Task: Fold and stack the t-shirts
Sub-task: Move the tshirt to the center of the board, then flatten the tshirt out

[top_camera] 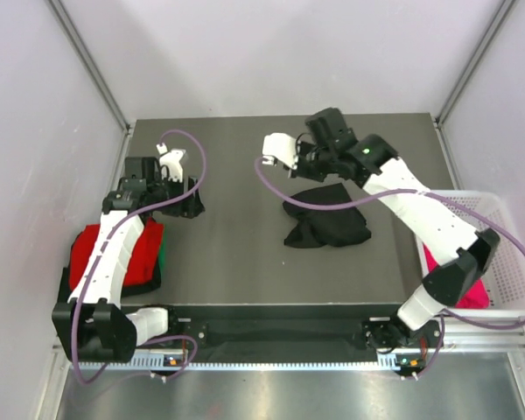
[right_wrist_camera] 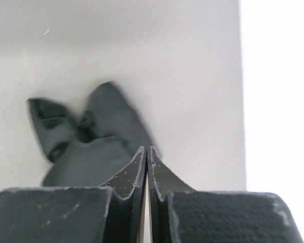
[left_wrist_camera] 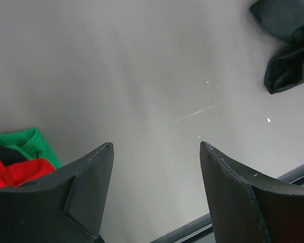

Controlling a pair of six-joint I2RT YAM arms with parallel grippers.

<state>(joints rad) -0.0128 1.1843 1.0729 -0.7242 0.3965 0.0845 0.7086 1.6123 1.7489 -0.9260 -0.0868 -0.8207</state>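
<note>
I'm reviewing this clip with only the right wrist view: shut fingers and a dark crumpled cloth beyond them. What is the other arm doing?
Observer: The left gripper is open and empty, over bare table.
Operator: Any shirts stacked yet?
Observer: Yes. A red shirt lies on top of a green shirt in a pile at the table's left edge.
Operator: Anything else waiting?
Observer: A pink shirt sits in the white basket on the right side.
</note>
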